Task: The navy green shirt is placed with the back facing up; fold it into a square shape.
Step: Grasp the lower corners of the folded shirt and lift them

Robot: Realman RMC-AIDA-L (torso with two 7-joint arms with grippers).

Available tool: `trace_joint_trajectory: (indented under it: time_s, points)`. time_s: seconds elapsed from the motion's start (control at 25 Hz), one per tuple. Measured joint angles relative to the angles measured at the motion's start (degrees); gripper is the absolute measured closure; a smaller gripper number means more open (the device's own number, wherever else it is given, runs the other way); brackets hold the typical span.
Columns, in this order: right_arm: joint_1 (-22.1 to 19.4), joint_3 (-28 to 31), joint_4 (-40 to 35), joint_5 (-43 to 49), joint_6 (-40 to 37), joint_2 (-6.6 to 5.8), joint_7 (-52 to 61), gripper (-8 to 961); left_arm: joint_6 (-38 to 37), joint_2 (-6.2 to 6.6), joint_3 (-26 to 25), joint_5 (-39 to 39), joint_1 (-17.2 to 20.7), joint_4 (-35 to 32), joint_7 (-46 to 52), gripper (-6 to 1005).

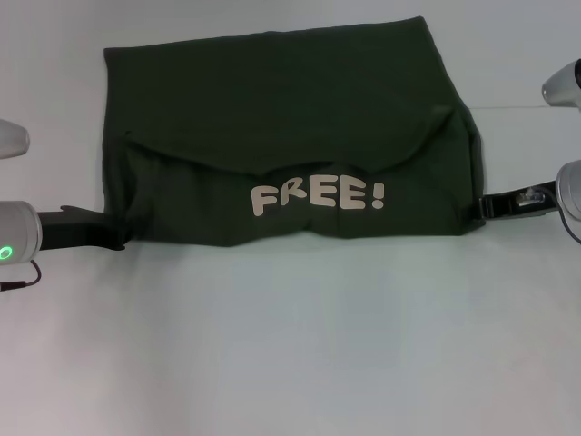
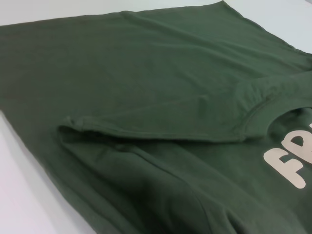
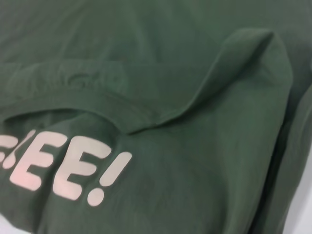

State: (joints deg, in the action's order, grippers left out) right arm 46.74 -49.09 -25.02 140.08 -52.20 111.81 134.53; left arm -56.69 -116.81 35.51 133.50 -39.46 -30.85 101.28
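The navy green shirt (image 1: 290, 109) lies across the far half of the white table, and is much wider than either gripper. Its near part is folded back over itself, so a flap with cream "FREE!" lettering (image 1: 318, 195) faces up. My left gripper (image 1: 116, 232) is at the shirt's near left corner and touches the cloth edge. My right gripper (image 1: 481, 207) is at the near right corner, against the fold's end. The left wrist view shows the shirt (image 2: 146, 73) with a folded sleeve hem. The right wrist view shows the shirt (image 3: 146, 58), its collar edge and the lettering (image 3: 68, 168).
The white table (image 1: 290, 345) stretches bare toward me from the shirt's near edge. White arm links show at the left edge (image 1: 14, 232) and the right edge (image 1: 567, 182).
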Motion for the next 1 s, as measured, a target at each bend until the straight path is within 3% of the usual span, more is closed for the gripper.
trace_joint_trajectory:
  time_s: [0.4,1.0]
  points:
    - [-0.5,-0.2,-1.4,0.0,-1.4,0.27,0.0,919,-1.4,0.26,0.0,0.0,-0.2,-0.1,0.3,946]
    - [-5.3,1.0,-11.9,-1.4,-17.8,-0.46,-0.8,919,-16.6,2.42,-0.8,5.8,1.0,-7.8,9.7,947]
